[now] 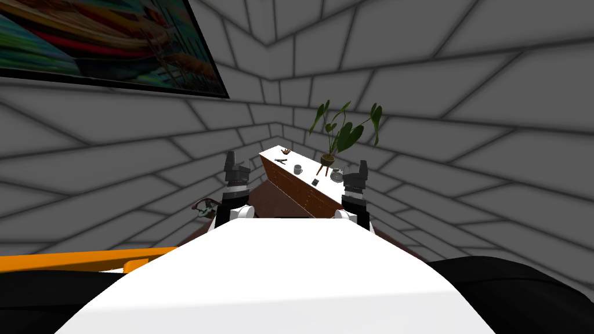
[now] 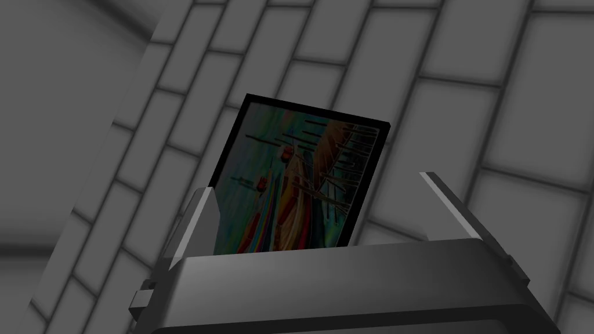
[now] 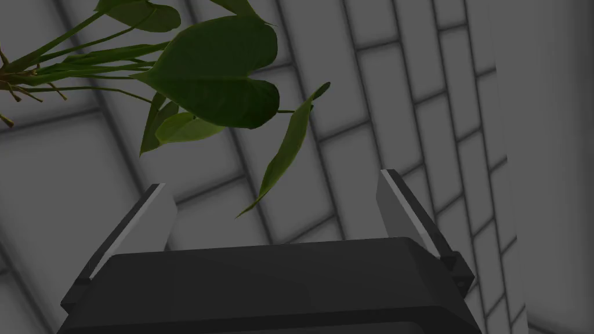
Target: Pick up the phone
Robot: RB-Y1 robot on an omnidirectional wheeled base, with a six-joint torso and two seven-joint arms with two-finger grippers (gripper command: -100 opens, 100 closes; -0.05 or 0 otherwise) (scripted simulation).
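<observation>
Left tool (image 2: 318, 191) and right tool (image 3: 272, 182) raised at either side of the near end of a brown cabinet, blades of each spread wide, nothing gripped. White tabletop (image 1: 307, 175) between and beyond them. Phone (image 1: 315, 182), small, dark and flat, on the tabletop towards its near end, near the right tool and apart from it. Round vessel (image 1: 337, 174) just beside that tool. Farther along, mug (image 1: 297, 169) and potted plant (image 1: 328, 158). Leaves overhanging the right tool.

Home interior, grey block-pattern walls, framed colourful painting (image 1: 104, 40) hung on wall, brown sideboard (image 1: 296, 191) with white top, potted plant (image 1: 342, 133) and mug (image 1: 297, 169) on it
</observation>
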